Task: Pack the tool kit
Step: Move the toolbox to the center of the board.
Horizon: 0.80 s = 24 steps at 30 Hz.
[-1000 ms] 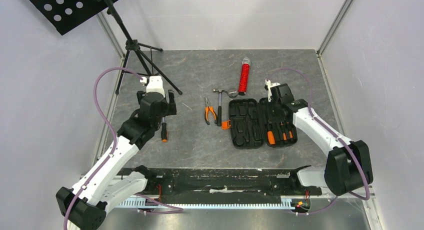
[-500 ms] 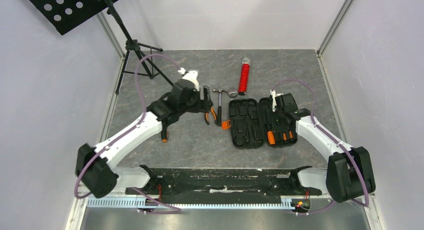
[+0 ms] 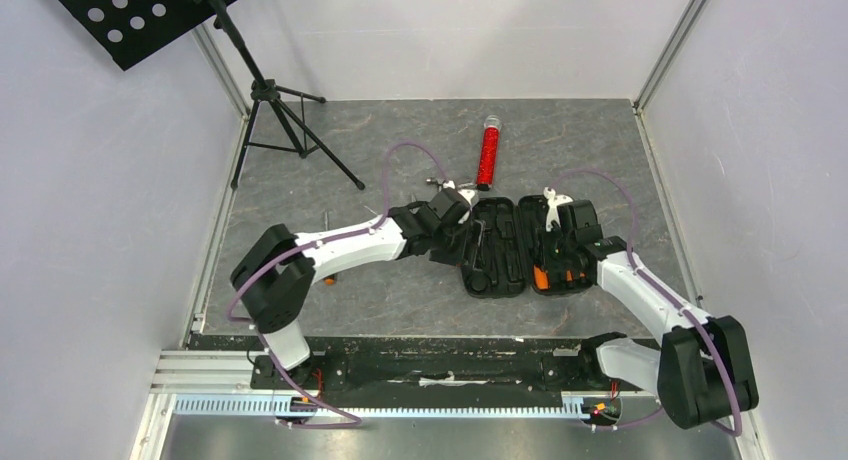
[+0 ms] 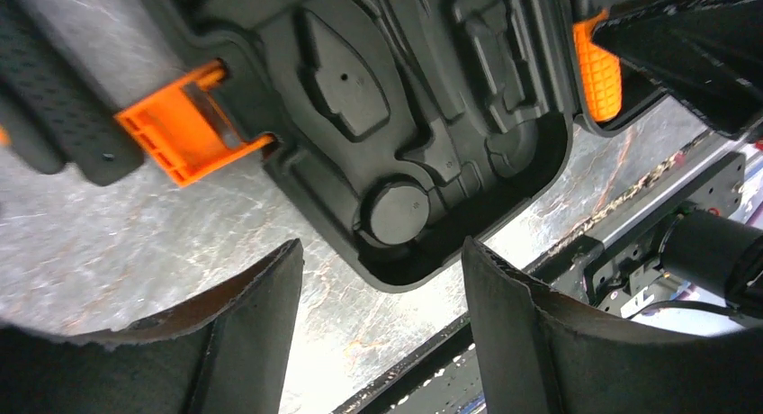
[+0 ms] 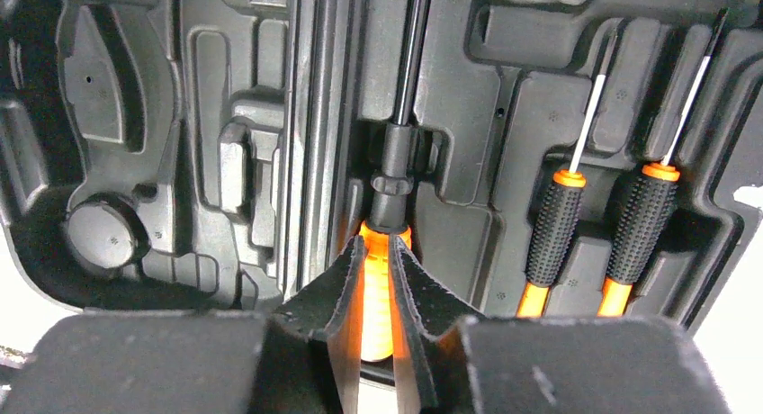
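White arm links point(image 3: 345, 242), black joints point(image 3: 275, 285), purple cables point(image 3: 405, 148), black fingers point(image 4: 243, 342)

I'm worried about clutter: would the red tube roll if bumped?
Probably: the red tube lies on its side on the flat table. It looks slim and light, so a sideways nudge may send it rolling.

Scanning all views now: no text, labels, brands or nos. legible. Case point(image 5: 468, 90) moulding and screwdriver grips point(image 5: 551, 225) show texture only, nothing to read.
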Each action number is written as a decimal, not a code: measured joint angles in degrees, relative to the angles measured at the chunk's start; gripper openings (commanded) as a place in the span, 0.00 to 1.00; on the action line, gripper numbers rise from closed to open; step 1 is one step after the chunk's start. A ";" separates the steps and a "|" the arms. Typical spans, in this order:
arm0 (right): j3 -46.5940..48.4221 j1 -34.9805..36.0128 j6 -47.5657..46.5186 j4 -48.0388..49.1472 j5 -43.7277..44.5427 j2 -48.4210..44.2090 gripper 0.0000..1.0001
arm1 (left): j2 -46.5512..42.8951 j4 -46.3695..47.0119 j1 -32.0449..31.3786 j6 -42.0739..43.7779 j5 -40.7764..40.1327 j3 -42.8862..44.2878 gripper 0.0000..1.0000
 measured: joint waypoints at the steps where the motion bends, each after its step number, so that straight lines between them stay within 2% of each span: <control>1: -0.76 0.00 0.09 0.68 -0.26 -0.70 0.17 | 1.18 -0.15 -0.39 -0.20 0.85 0.42 0.69; 8: -5.22 1.09 1.27 4.42 -0.98 -5.20 0.17 | 4.20 -1.97 -1.38 -2.12 2.12 0.26 0.62; 15: -6.84 8.31 5.29 4.26 -1.18 -8.11 0.17 | 1.97 -5.53 -0.81 -2.89 -0.61 -6.75 0.58; 20: -6.56 11.08 7.78 1.01 -1.46 -9.51 0.20 | -3.93 -9.09 -0.28 -3.02 -3.93 -9.18 0.56; 24: 0.13 10.75 7.17 -6.40 2.64 -7.23 0.20 | -6.93 -10.54 -0.90 -2.99 -5.95 -6.78 0.59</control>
